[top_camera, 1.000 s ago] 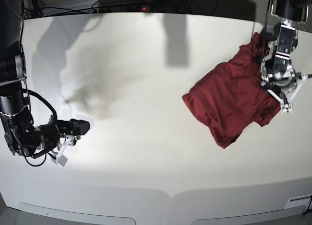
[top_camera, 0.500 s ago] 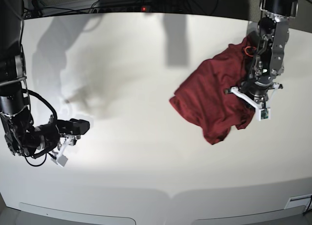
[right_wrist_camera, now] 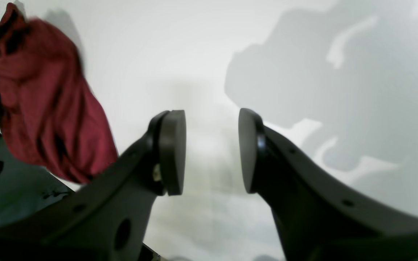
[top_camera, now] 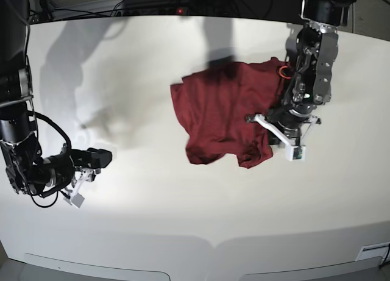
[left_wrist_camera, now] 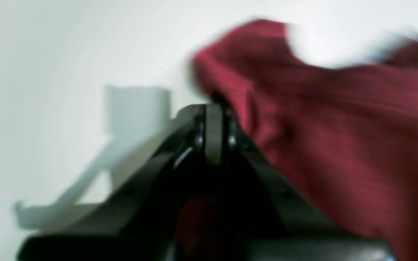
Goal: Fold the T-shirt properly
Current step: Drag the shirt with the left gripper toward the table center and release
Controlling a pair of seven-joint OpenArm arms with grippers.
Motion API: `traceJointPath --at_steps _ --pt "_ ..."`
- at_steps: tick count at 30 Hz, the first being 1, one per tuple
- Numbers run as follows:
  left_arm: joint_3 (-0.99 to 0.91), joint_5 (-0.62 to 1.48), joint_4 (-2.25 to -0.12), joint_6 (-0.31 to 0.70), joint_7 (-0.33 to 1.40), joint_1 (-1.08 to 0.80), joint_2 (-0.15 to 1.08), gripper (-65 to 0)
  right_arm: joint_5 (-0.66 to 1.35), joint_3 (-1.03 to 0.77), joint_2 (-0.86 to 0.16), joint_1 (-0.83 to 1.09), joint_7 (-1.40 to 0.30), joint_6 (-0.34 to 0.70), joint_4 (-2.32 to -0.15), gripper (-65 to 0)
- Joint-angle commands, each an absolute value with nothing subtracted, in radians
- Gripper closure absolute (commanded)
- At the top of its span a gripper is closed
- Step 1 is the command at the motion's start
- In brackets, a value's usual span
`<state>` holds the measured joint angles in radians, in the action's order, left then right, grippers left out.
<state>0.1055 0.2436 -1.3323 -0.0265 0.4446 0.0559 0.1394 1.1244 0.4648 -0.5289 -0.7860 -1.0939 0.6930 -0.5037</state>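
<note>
Loosely bunched maroon T-shirt (top_camera: 222, 113), wrinkled, unfolded.

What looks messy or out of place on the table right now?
The shirt is a crumpled heap, bunched near the table's middle and pinched in the left claw, not spread flat. Nothing is spilled or torn.

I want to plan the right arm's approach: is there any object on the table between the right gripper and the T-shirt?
Nothing visible stands between them. In the base view only bare white table lies between the right gripper and the T-shirt. The left gripper, on the shirt's far side, is shut on its edge.
</note>
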Motion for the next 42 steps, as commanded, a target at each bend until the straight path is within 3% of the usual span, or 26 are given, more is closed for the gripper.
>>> traceJointPath --at_steps 1,5,11,21,30,42 --pt "0.098 0.228 -1.348 -0.066 0.41 0.081 0.165 0.0 1.138 0.458 -0.537 -0.811 -1.09 0.698 -0.514 -17.4" --pt "0.098 0.228 -1.349 -0.154 0.431 0.083 0.245 0.0 1.172 0.458 -0.503 -0.786 -1.124 0.698 -0.514 0.0" --pt "0.098 0.232 -1.351 -0.158 0.505 0.052 0.291 0.0 1.269 0.458 -0.441 -0.728 -1.278 0.698 -0.514 0.0" --pt "0.098 0.269 -1.559 -0.157 0.462 -0.138 0.3 0.0 1.281 0.458 -0.428 -0.664 -1.192 0.698 -0.514 0.0" --pt "0.098 0.199 -1.861 -0.157 0.44 -0.348 0.311 0.0 1.399 0.458 -0.558 -0.664 -1.095 0.698 -0.517 0.0" --pt "0.098 0.199 -1.911 -0.157 0.415 -0.546 0.319 0.0 1.399 0.458 -0.752 -0.664 -1.036 0.698 -0.618 0.0"
